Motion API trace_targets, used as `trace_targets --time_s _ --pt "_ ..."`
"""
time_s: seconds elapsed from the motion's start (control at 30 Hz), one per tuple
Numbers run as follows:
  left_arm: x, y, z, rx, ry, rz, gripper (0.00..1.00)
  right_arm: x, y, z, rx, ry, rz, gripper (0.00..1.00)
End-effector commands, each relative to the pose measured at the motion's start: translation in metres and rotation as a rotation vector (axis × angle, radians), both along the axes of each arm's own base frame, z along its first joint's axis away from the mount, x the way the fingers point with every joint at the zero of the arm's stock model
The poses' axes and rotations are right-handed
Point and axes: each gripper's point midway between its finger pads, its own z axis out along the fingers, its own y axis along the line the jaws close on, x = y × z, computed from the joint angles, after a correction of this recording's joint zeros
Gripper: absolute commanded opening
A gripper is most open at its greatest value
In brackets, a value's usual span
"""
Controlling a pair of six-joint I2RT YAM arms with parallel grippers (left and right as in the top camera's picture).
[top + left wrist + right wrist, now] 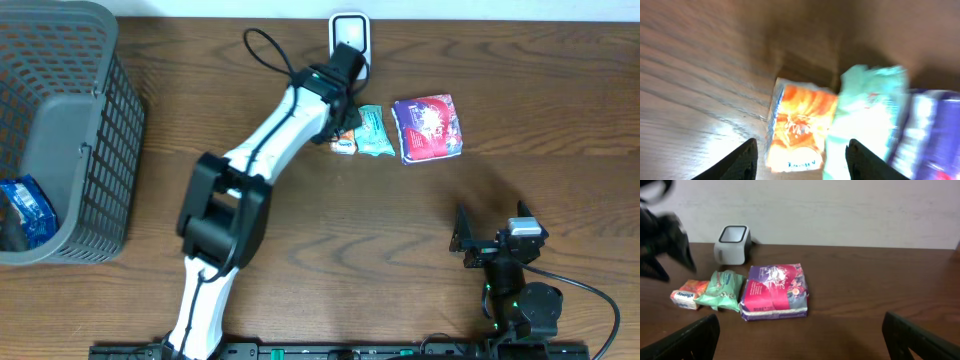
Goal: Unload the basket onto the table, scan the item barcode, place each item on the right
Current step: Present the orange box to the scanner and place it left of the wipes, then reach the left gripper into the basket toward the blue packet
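A small orange packet (799, 127) lies flat on the wooden table, directly under my left gripper (802, 161), whose jaws stand open on either side of it without touching. Overhead, the left gripper (345, 118) hovers in front of the white barcode scanner (349, 38) and partly hides the orange packet (345, 144). A mint-green packet (865, 120) lies against the orange one's right side, with a purple pack (427, 127) beyond it. My right gripper (800, 340) is open and holds nothing, well back from the purple pack (775, 292).
A grey mesh basket (95, 130) stands at the table's left edge with a blue packet (25, 210) inside. The right arm (515, 270) sits at the front right. The scanner (733, 242) stands against the back wall.
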Motion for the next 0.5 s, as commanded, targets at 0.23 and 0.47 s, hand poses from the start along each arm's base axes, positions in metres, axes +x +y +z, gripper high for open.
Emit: trace_targets --time_s 0.23,0.47 --pt "0.017 0.113 0.184 0.047 -0.391 -0.088 0.72 0.000 -0.001 0.000 -0.010 -0.002 -0.002 0.99" --pt "-0.030 0.336 0.310 0.544 -0.630 0.481 0.80 0.000 -0.001 0.000 -0.010 -0.002 -0.002 0.99"
